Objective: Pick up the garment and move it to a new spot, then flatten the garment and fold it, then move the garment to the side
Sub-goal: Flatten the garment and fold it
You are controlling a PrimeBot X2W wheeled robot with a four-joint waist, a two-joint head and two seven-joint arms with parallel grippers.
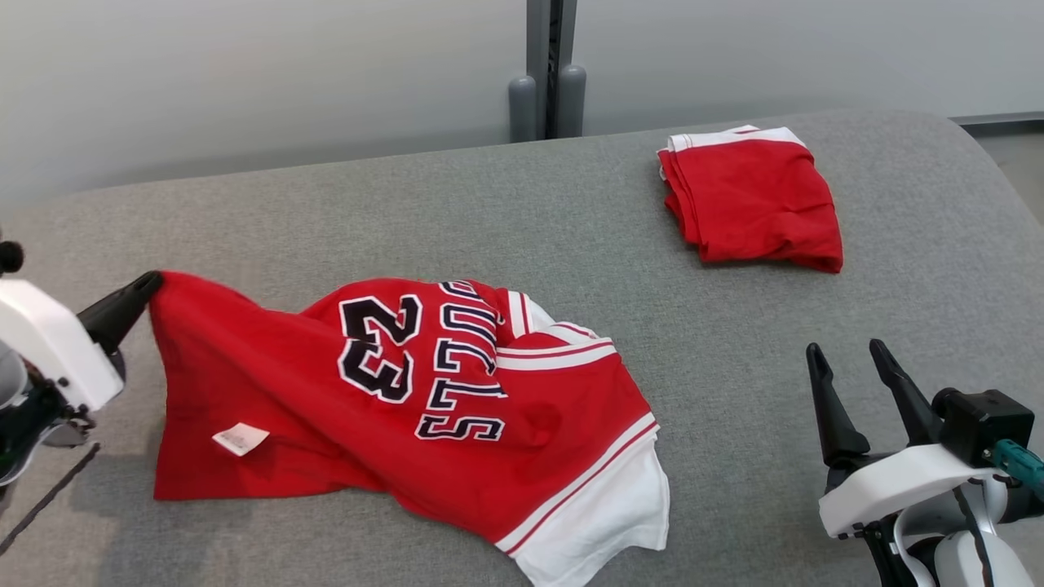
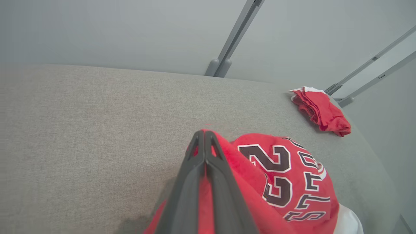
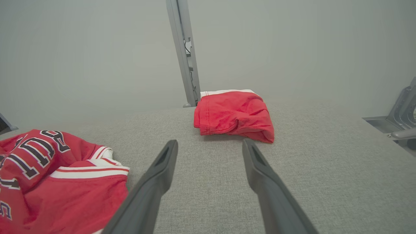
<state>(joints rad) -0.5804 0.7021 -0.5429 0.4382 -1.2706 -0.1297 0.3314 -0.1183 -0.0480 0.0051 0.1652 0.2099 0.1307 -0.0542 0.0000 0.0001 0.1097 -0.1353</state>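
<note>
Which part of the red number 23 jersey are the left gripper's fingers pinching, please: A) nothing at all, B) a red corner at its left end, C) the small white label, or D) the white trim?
B: the left gripper is shut on the raised red corner of the jersey, well away from the label and the white trim.

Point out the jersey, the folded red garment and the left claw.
jersey (image 1: pixel 391 444), head view, red cloth just under the number 23.
folded red garment (image 1: pixel 754 200), head view, middle of its top layer.
left claw (image 2: pixel 204 133), left wrist view, shut fingertips pinching the jersey's edge.
</note>
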